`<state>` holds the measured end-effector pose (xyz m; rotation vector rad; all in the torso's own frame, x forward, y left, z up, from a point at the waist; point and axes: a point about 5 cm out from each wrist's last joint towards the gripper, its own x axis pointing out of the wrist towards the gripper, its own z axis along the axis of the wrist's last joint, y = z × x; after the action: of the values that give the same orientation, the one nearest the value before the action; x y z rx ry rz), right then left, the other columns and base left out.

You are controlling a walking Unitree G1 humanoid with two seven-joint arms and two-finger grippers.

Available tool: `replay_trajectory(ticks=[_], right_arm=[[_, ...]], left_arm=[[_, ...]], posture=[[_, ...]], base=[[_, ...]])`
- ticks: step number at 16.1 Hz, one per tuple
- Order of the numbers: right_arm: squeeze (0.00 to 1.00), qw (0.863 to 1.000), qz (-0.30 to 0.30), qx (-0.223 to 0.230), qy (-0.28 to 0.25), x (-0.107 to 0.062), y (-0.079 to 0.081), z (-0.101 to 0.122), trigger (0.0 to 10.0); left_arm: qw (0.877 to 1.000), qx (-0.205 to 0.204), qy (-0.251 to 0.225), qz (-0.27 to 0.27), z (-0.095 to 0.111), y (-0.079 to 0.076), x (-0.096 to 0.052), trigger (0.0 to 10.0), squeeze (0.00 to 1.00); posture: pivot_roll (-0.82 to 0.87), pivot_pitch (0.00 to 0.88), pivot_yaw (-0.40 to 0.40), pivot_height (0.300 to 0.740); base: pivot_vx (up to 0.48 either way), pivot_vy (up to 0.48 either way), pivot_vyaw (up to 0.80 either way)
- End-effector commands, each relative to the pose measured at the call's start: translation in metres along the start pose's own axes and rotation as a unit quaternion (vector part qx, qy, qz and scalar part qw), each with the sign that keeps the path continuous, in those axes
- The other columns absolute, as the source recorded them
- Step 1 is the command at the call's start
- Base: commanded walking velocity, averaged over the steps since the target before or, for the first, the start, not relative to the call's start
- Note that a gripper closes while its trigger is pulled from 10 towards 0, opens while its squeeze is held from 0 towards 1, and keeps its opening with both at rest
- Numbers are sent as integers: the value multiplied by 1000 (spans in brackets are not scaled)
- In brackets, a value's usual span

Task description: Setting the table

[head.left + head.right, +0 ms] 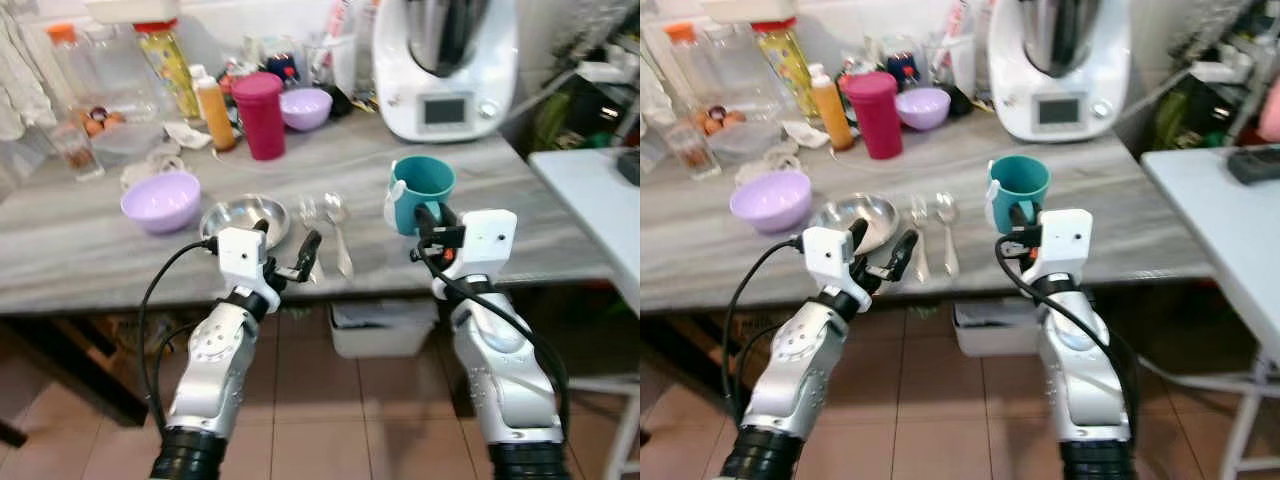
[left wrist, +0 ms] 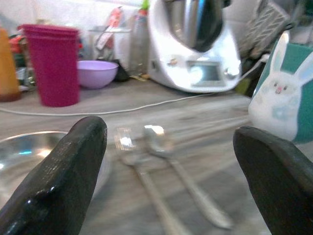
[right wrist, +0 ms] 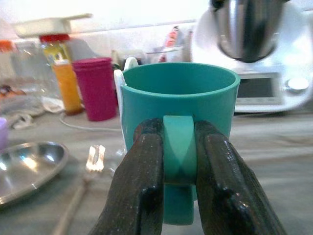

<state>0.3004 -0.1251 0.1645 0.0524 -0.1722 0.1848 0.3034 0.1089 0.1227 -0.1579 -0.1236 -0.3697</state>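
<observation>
Fingers of the right end effector [image 3: 178, 161] are pinching the handle of a teal mug [image 1: 424, 190], one black finger on each side of the loop. The mug is being held right of centre in the left eye frame, above the grey counter [image 1: 560, 240], and a white rabbit figure is showing on its side in the left wrist view.

The left end effector [image 1: 290, 262] is hovering at the counter's near edge, lower centre of the frame, with its fingers spread wide and gripping nothing. Just beyond it a fork [image 1: 309, 215] and a spoon [image 1: 338, 225] are lying side by side, between a steel plate [image 1: 243, 217] on the left and the mug on the right. A lilac bowl [image 1: 161, 199] is resting further left, and a magenta tumbler [image 1: 259, 113] is standing towards the upper centre, with a white kitchen machine [image 1: 445, 65] at the upper right.

The mug is looking rigid and probably light, likely plastic or glazed, so its wall would be slippery; the handle loop seems the safest hold, though a pinch there may be letting the cup swing if lifted fast. The cutlery is looking thin, stiff and flat against the counter, so pinching a handle across its narrow width is probably the workable way in.
</observation>
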Motion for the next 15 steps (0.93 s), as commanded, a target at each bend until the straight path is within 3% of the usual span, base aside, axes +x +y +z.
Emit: replay_trajectory(ticks=[1,6,10,15], right_arm=[[0,1000,11,-2,-17,3,7,8,10000],[0,999,23,-4,-26,3,8,11,10000],[0,999,24,-11,-31,3,8,13,10000],[0,999,18,-16,-27,2,6,11,10000]], left_arm=[[1000,6,-4,5,5,4,0,10000,0],[999,18,-22,38,12,16,-7,10000,0],[997,57,-42,32,24,21,-16,10000,0],[997,69,2,29,7,28,-34,10000,0]], posture=[[-196,37,75,740],[-189,33,69,740],[-178,43,72,740],[-176,41,71,740]], base=[[409,0,0],[233,0,0],[0,0,800],[0,0,800]])
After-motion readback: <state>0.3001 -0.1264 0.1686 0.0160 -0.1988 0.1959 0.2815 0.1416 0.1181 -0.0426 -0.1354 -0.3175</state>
